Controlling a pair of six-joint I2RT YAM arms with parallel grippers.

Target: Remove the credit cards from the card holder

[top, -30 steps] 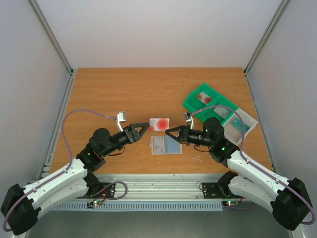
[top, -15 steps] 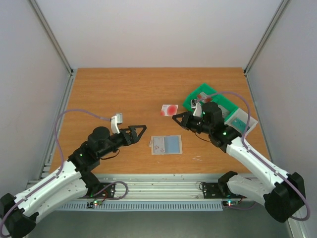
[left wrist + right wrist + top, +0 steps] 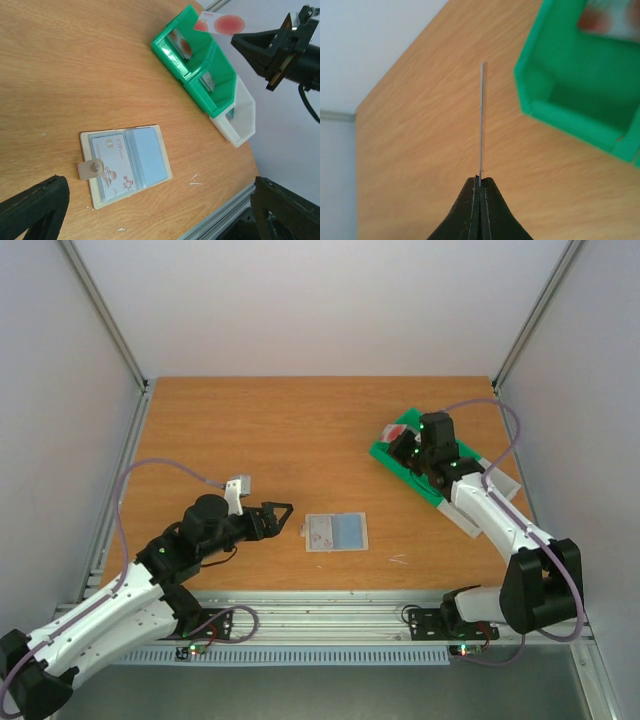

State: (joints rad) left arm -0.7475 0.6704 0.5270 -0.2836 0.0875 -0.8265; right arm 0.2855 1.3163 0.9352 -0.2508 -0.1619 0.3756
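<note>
The card holder (image 3: 336, 532) lies open and flat on the table, a tab (image 3: 90, 168) on its left edge. Inside it I see a white credit card (image 3: 112, 162) and an empty blue-grey pocket (image 3: 147, 155). My left gripper (image 3: 278, 518) hovers just left of the holder, open and empty. My right gripper (image 3: 408, 443) is shut on a pinkish-red credit card (image 3: 220, 23), held above the far end of the green tray. In the right wrist view that card (image 3: 481, 125) shows edge-on, sticking up from the shut jaws.
The green compartment tray (image 3: 412, 462) sits at the back right with cards in its compartments, and a white bin (image 3: 237, 117) adjoins its near end. Metal rails run along the table's near and side edges.
The right gripper carried the pinkish-red card from beside the holder to the back right, over the green tray. The left gripper opened and drew back to the left.
</note>
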